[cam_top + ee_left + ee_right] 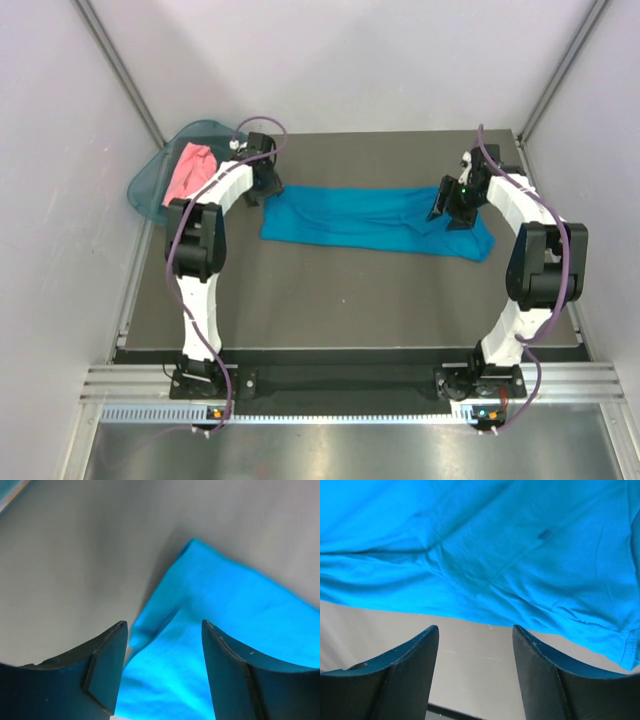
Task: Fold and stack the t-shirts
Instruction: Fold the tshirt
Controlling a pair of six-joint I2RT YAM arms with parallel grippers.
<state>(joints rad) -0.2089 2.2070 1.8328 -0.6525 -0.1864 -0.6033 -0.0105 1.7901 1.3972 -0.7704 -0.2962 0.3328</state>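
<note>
A teal-blue t-shirt (370, 215) lies folded into a long strip across the back half of the dark table. My left gripper (258, 192) hovers over the strip's left end. In the left wrist view it (164, 630) is open, with a folded corner of the shirt (240, 610) lying loose between and beyond the fingers. My right gripper (447, 215) is at the strip's right end. In the right wrist view it (475, 630) is open over bare table, and the shirt's edge (485, 545) lies just ahead of the fingertips. A salmon-pink t-shirt (188, 170) sits crumpled in the basket.
The teal plastic basket (150, 185) stands at the table's back-left corner, partly over the edge. White walls close in on the left, right and back. The dark tabletop (330, 300) stretches from the shirt to the arms' bases.
</note>
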